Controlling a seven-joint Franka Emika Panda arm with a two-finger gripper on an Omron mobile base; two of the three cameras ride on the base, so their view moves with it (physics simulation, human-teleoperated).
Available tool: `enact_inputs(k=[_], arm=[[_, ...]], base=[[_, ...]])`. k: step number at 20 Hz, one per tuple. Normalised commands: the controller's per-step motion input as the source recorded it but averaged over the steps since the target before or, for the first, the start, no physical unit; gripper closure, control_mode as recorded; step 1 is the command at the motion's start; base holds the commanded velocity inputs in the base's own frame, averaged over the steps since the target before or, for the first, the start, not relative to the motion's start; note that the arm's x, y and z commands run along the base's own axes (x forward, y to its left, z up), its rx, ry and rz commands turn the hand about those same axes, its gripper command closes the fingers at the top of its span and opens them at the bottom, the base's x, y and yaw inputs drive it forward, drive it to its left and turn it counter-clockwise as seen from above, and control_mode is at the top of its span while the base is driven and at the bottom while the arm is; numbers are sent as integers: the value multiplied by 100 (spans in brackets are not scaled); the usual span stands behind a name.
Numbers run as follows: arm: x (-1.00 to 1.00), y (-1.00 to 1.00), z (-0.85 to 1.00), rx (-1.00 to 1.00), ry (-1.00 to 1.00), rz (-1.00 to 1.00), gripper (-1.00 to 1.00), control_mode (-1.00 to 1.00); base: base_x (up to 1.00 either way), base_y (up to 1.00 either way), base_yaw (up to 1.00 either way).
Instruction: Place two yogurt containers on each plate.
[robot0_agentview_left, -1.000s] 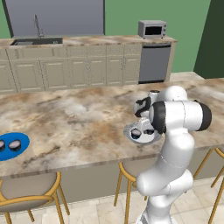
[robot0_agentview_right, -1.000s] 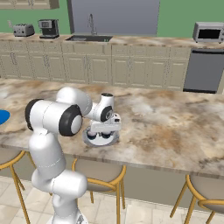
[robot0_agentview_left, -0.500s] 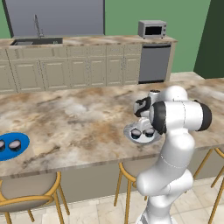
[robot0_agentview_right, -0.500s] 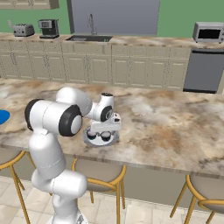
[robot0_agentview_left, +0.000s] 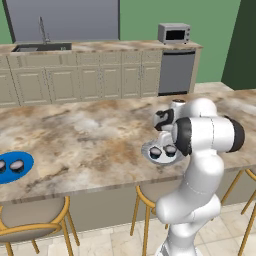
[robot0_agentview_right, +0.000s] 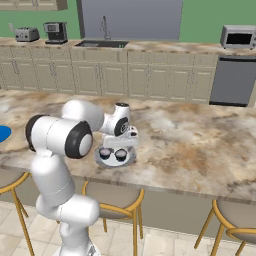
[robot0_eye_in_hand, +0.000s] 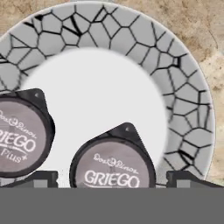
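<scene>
The light grey plate (robot0_agentview_left: 150, 159) (robot0_agentview_right: 131, 160) (robot0_eye_in_hand: 131, 39) with a cracked-pattern rim lies near the counter's front edge. Two yogurt containers (robot0_agentview_left: 156, 152) (robot0_agentview_left: 171, 149) sit on it side by side, seen too in the right base view (robot0_agentview_right: 105, 152) (robot0_agentview_right: 120, 154) and close up in the hand view (robot0_eye_in_hand: 22, 133) (robot0_eye_in_hand: 113, 168). My gripper (robot0_agentview_left: 167, 141) (robot0_agentview_right: 123, 145) (robot0_eye_in_hand: 113, 179) hovers just above them, open. Its fingertips (robot0_eye_in_hand: 41, 178) stand apart on either side of the nearer cup. The blue plate (robot0_agentview_left: 22, 159) (robot0_agentview_right: 2, 133) lies far left and bears two more yogurt containers (robot0_agentview_left: 1, 166) (robot0_agentview_left: 17, 166).
The marble island counter (robot0_agentview_left: 90, 135) stretches between the two plates. Wooden bar stools (robot0_agentview_left: 30, 225) (robot0_agentview_right: 112, 197) stand under its front edge. Cabinets with a sink (robot0_agentview_left: 42, 47) and a microwave (robot0_agentview_left: 173, 33) line the back wall.
The hand has edged up a little over the grey plate. The cups on both plates have not moved.
</scene>
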Motion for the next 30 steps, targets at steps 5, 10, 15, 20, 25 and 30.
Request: enact_inputs(k=[5,10,15,20,25,30], arm=[[-10,0,45,1,-1,-3,-100,-100],[-33,0,55,6,-1,-14,-100,-100],[-55,5,53,13,-1,-22,-100,-100],[-70,14,38,8,-4,-24,-100,-100],[-77,19,34,0,-4,-28,-100,-100],[-75,17,36,0,-1,-16,-100,-100]], base=[[0,0,0],[0,0,0],[0,0,0],[0,0,0],[0,0,0],[0,0,0]])
